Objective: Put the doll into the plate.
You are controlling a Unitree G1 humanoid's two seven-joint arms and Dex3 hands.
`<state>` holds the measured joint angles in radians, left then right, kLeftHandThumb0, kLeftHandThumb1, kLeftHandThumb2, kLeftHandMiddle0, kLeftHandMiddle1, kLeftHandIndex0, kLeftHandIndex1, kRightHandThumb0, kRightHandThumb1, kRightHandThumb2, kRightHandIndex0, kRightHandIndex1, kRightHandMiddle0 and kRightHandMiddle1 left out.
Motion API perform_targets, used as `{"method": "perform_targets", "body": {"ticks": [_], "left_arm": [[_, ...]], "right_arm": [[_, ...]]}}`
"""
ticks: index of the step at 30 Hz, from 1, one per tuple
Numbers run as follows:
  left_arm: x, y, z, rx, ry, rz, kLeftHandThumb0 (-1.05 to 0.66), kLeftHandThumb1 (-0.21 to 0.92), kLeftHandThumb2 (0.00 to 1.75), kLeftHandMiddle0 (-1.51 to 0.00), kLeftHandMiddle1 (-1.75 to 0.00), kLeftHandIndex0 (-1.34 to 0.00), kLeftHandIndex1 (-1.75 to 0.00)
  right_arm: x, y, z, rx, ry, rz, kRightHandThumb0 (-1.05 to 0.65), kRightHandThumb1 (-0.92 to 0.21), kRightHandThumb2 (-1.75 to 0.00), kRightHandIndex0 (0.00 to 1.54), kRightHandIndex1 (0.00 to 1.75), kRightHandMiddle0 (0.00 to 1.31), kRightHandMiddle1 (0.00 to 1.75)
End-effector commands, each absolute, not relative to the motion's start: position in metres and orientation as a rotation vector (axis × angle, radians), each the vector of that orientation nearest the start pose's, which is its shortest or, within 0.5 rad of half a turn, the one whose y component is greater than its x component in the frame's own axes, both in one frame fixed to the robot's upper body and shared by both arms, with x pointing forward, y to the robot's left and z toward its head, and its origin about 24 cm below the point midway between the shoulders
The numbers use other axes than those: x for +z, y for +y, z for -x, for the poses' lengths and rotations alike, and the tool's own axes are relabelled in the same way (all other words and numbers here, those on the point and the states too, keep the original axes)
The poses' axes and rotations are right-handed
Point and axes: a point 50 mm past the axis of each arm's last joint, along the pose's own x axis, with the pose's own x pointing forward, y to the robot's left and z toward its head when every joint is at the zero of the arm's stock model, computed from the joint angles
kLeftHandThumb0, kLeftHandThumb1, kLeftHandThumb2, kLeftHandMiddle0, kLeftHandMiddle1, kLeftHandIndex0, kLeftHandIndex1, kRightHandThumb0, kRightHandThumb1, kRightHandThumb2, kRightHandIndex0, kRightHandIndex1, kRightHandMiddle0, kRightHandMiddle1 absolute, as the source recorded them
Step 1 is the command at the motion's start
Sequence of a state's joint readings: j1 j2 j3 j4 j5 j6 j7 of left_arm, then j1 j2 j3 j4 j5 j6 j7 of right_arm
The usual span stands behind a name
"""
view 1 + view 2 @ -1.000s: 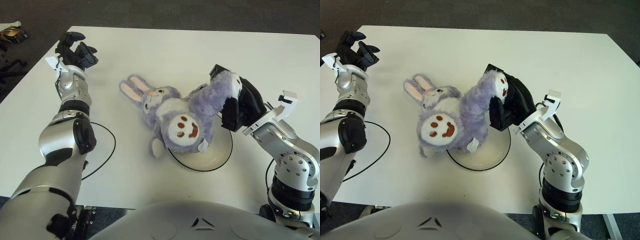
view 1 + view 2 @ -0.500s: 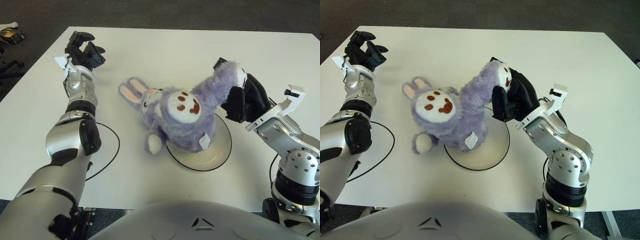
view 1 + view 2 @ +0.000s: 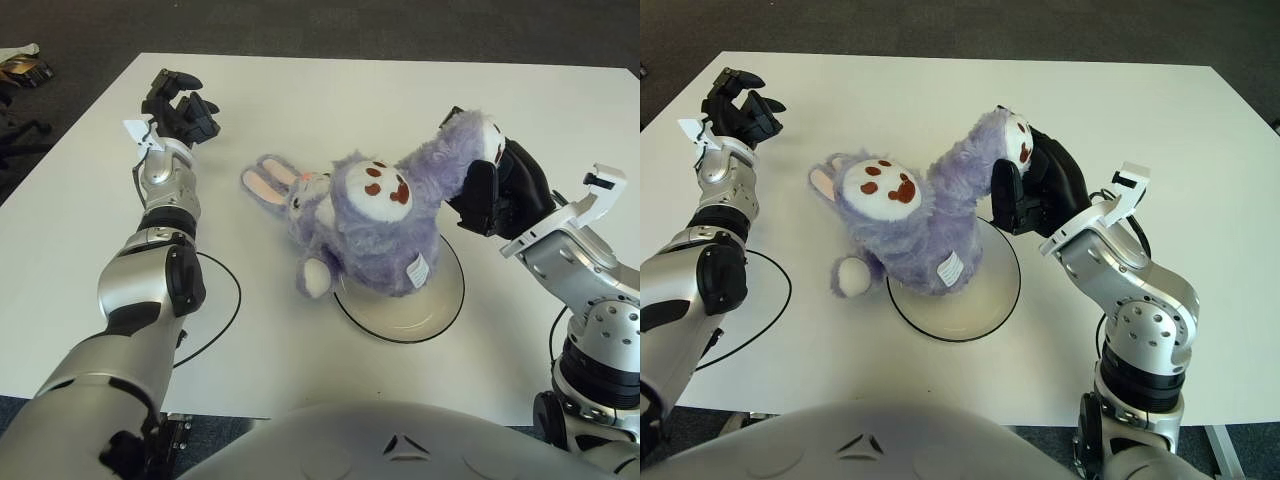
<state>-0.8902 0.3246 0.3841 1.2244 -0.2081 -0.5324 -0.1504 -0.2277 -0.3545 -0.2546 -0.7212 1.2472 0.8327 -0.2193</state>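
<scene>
On the smooth white worktop [image 3: 330, 100], your right hand [image 3: 500, 190] had its black fingers [image 3: 1008, 196] clamped around one fuzzy leg of the lilac plush doll [image 3: 370, 235], whose rounded body slumped over the left rim of the round, dark-edged plate [image 3: 420, 310]. Your left hand [image 3: 180, 105], fingers curled on nothing, showed far left.

- You see the doll [image 3: 370, 235], a fluffy purple rabbit with pink-lined ears, lying tilted, body over the plate's left rim, one leg raised to the right.
- The plate [image 3: 420, 310], shallow, cream, dark-rimmed, sits near centre.
</scene>
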Motion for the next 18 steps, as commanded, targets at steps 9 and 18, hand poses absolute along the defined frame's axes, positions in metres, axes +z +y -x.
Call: {"method": "perform_targets", "body": {"ticks": [9, 18], "left_arm": [[0.114, 0.245, -0.374, 0.168, -0.295, 0.045, -0.01, 0.27, 1.38, -0.53, -1.75, -0.52, -1.75], [0.113, 0.242, -0.374, 0.143, -0.304, 0.07, -0.01, 0.3, 1.34, -0.51, -1.75, -0.5, -1.75]], "right_arm": [[0.215, -0.162, -0.224, 0.425, -0.049, -0.425, 0.0, -0.24, -1.29, 0.83, 1.38, 0.47, 1.75], [0.216, -0.167, -0.222, 0.416, -0.016, -0.484, 0.0, -0.25, -1.28, 0.81, 1.38, 0.47, 1.75]]}}
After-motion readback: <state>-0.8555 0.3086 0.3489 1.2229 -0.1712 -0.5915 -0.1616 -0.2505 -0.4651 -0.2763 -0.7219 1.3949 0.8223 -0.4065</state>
